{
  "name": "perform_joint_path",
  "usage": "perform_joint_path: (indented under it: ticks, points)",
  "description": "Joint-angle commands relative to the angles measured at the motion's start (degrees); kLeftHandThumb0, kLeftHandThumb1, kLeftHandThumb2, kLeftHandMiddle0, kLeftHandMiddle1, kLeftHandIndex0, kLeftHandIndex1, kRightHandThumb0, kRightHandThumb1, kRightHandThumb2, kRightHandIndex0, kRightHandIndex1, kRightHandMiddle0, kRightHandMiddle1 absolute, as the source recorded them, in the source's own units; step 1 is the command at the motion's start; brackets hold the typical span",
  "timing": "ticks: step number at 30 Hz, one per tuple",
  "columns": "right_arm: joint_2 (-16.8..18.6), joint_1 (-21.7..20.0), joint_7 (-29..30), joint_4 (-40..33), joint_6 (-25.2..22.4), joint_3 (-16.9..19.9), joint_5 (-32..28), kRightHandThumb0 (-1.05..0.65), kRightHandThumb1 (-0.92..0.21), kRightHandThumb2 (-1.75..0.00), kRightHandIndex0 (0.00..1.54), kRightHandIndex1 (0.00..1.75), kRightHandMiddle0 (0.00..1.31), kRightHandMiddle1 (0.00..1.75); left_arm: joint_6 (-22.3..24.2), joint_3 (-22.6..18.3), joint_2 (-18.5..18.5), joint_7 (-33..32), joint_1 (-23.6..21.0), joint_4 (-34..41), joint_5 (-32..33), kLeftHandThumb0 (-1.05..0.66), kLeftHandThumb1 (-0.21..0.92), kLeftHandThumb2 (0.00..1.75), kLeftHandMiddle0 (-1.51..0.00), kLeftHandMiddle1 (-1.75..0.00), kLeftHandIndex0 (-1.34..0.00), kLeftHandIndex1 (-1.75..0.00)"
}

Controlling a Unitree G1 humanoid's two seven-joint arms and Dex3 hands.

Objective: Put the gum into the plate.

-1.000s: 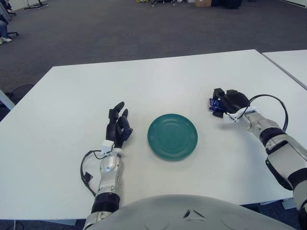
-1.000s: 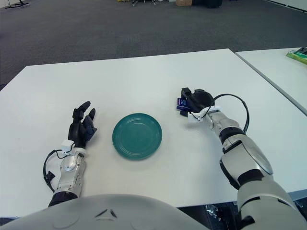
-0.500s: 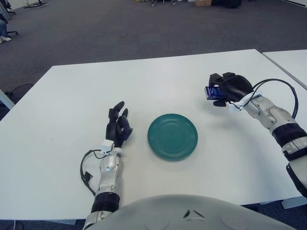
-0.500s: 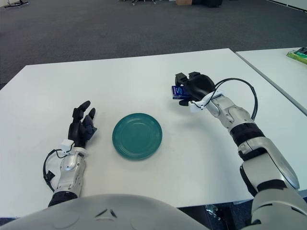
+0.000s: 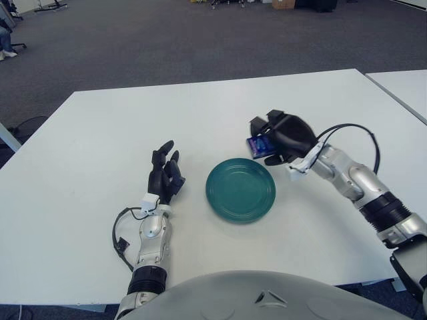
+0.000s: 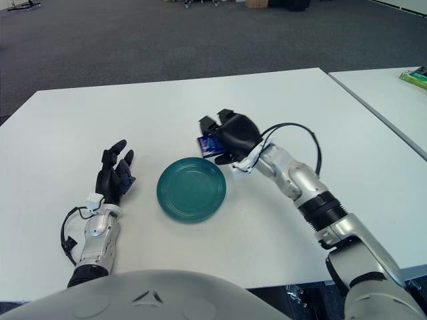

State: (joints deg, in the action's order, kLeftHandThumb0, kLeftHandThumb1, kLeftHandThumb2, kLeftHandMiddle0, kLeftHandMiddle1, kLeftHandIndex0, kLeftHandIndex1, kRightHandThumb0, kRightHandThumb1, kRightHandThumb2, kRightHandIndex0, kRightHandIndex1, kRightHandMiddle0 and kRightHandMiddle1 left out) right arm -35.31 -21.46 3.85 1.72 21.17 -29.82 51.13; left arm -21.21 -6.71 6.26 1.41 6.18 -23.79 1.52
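Both eyes sit side by side on the robot's head, above the near edge of the table [image 5: 280, 100], looking forward and down; the robot's chest fills the bottom of each view. Both take in the whole tabletop out to its far edge, plus carpet beyond. The right eye, set slightly rightward, shows more of the neighbouring table [image 6: 393, 100] past the right edge.

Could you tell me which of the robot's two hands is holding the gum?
The right hand, beside the green plate, grips the blue gum; the left hand is open.
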Motion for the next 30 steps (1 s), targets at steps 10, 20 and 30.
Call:
perform_joint_path:
  ticks: [10, 20, 30]
  points:
    - [0.50, 5.45, -8.56, -16.06, 5.32, -3.73, 3.97, -0.46, -0.39, -1.22, 1.21, 1.75, 0.56, 1.75, 3.01, 0.21, 1.50, -1.47, 8.89, -14.43, -0.05, -0.72, 0.92, 0.88, -0.46, -0.01, -0.07, -0.90]
    - [2.07, 4.82, -15.32, -17.21, 9.85, -5.65, -0.14, -0.46, -0.39, -1.22, 1.23, 1.75, 0.56, 1.75, 1.84, -0.42, 2.03, 1.20, 8.91, -15.71, 2.04, -0.70, 0.92, 0.84, -0.38, 0.00, -0.01, -0.87]
    - [5.22, 5.22, -11.46, -9.52, 14.49, -9.04, 3.88, -0.42, -0.53, -1.04, 1.16, 1.75, 0.45, 1.75, 1.64, -1.03, 3.01, 1.92, 8.03, -17.09, 2.78, -0.68, 0.92, 0.86, -0.36, 0.00, 0.00, -0.83]
